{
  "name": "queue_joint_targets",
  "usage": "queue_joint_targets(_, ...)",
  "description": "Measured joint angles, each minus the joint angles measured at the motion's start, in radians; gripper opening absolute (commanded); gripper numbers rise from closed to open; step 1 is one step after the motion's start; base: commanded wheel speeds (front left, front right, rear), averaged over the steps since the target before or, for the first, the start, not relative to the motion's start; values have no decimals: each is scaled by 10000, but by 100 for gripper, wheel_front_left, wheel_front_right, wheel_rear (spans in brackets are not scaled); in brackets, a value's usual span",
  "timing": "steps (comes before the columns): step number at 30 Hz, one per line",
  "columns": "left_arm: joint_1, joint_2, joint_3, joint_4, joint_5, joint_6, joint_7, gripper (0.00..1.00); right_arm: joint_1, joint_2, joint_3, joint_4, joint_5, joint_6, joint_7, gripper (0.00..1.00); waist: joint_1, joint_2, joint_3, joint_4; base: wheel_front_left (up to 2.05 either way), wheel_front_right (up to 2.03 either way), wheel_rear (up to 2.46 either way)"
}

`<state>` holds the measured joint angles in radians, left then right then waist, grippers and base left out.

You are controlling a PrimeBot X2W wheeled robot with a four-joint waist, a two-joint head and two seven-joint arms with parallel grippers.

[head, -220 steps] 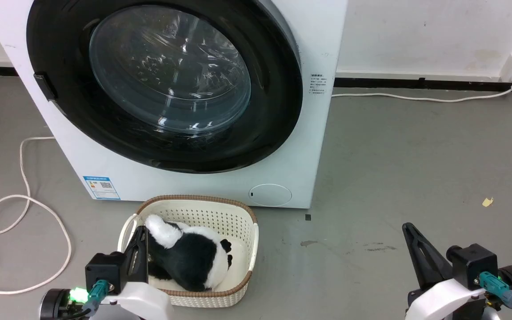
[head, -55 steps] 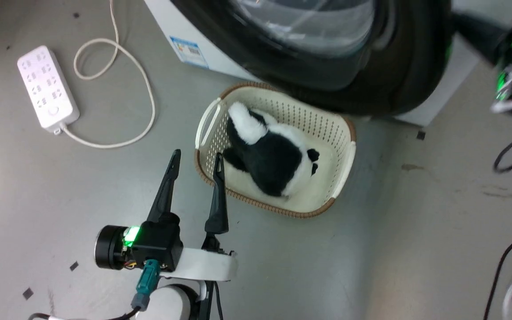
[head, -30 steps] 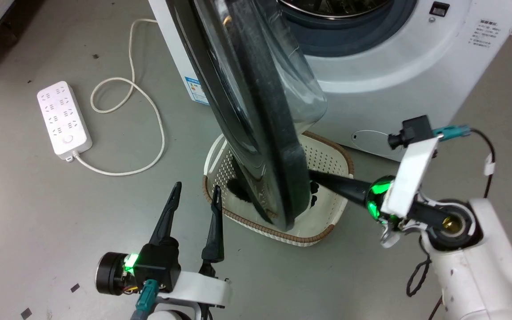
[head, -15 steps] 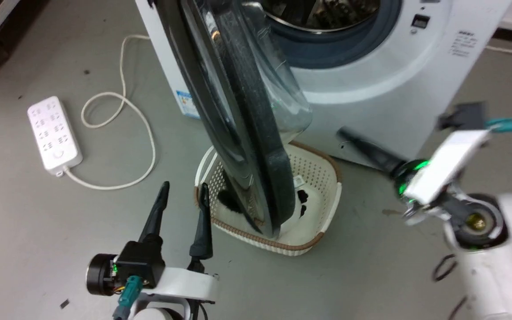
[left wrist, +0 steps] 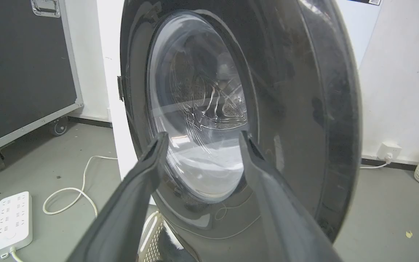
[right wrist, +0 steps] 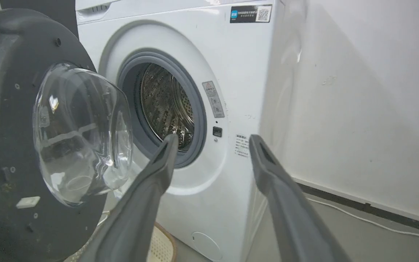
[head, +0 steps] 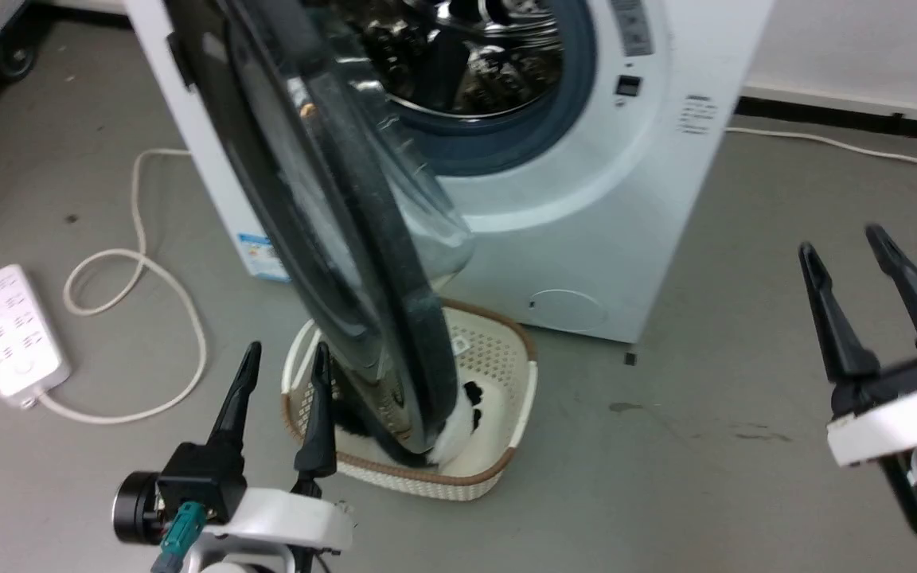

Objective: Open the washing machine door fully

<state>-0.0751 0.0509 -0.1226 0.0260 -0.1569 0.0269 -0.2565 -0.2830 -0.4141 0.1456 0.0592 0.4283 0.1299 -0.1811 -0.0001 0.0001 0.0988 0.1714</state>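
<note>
Well left of the door lay a white power strip [head: 9,330]. Just left of the door's lower edge the left gripper [head: 286,348] hovered, fingers apart and holding nothing; its wrist view faced the door's outer glass.

The door [head: 387,278] stood about half open, roughly square to the machine [head: 586,199] and edge-on to the head camera, its lower rim hanging over a basket [head: 520,398] with a black-and-white toy [head: 458,426] inside. Behind the door the steel drum [head: 458,48] lay exposed. Well right of the door the right gripper [head: 839,241] also stood spread and empty, aimed toward the machine.

By its look the door would be heavy and rigid, swinging only about its hinge [left wrist: 120,88]. The glossy outer rim would probably be slippery, and the clear bowl is a poor place to press. The best hold is likely the thick free edge of the rim, farthest from the hinge, or a flat push on the matt inner face beside the bowl.

Seven seconds earlier the door had been shut, with both grippers low and back from it. A second before now, the right gripper's fingers had been at the door's lower free edge, behind it; half a second before, that gripper was a blur near the machine's front. Now it was clear of the door. The head view had shifted between pictures, so whether the door's own angle had changed in the last second cannot be told.
</note>
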Motion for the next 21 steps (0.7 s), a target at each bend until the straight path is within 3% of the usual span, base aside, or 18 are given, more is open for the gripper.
queue_joint_targets(8, 370, 27, 360, 284, 75, -305, 0, 100, 2107, 2142, -1534, -767, -2529, 0, -688, 100, 0, 0, -279, -694, 0, 0, 0)
queue_joint_targets(11, 565, 44, 408, 332, 174, -385, 0, 100, 2805, 2865, -1590, -1091, -3187, 0, -723, 100, -1, 0, -333, -862, 0, 0, 0)
queue_joint_targets(21, 642, 40, 500, 372, 234, -525, 0, 100, 3487, 3519, -1624, -1271, -3818, 2, -761, 100, 1, 0, -301, -1088, 0, 0, 0)
